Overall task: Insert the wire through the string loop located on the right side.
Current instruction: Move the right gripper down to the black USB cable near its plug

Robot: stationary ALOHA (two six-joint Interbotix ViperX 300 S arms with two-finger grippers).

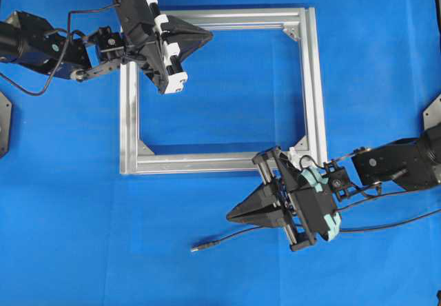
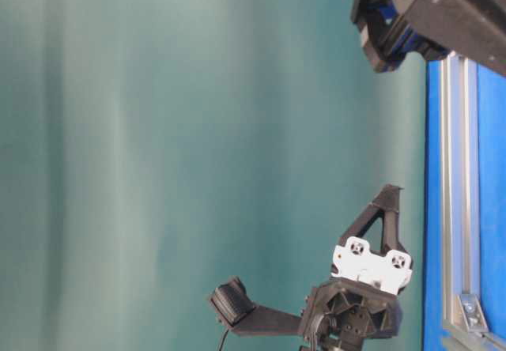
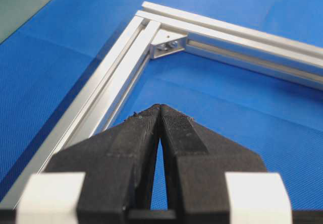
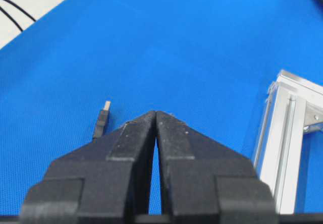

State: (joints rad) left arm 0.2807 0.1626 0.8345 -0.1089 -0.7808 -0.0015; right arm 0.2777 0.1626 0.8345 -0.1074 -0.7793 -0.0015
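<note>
Overhead: my left claw [image 1: 207, 37] pinched shut, empty, above the frame [image 1: 311, 78]. Right claw [image 1: 233, 216] likewise shut, empty, hanging near the wire [image 1: 207, 245] lying on the worktop [image 1: 69, 237].

Right wrist: plug just ahead-left. String loop not made out.

Start step: open, take plug.

Blue table [image 1: 69, 216]: frame [image 1: 313, 78], wire [image 1: 220, 240].

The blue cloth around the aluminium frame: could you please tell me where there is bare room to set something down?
Bare patches: inside the aluminium frame, the cloth left of the wire plug, and the strip right of the frame. It is crowded at the frame's lower right corner, where the shut right gripper hangs above the wire, and at its upper left under the left gripper.
</note>
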